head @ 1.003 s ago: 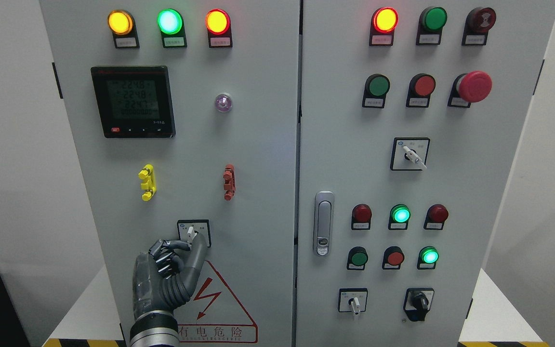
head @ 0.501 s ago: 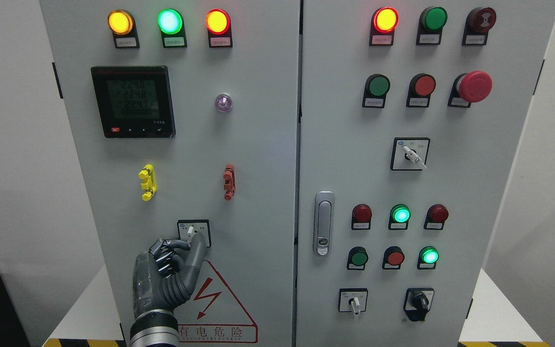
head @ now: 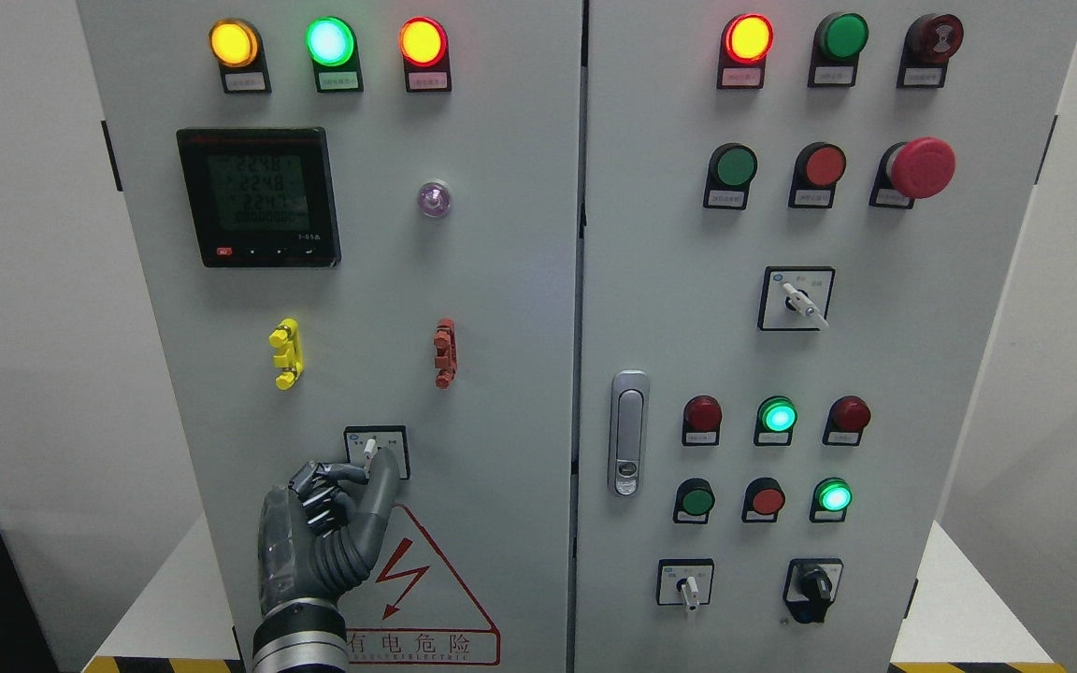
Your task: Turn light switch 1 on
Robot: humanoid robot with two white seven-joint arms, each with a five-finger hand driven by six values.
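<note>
I had the left hand (head: 328, 523), dark grey with jointed fingers, up against the small white rotary light switch on its black-framed square plate (head: 372, 450), low on the left door of the grey metal control cabinet (head: 501, 374), just above the red triangular electric warning sign (head: 426, 584). Thumb and forefinger were pinched together on the white lever; I judged the grasp made and the turning step in hand. The next move would call for a wrist twist without the smooth lever slipping free. Against the frame a second earlier the hand had barely shifted and the lever stood about as before, so the switch looked unturned. The right hand was out of sight
</note>
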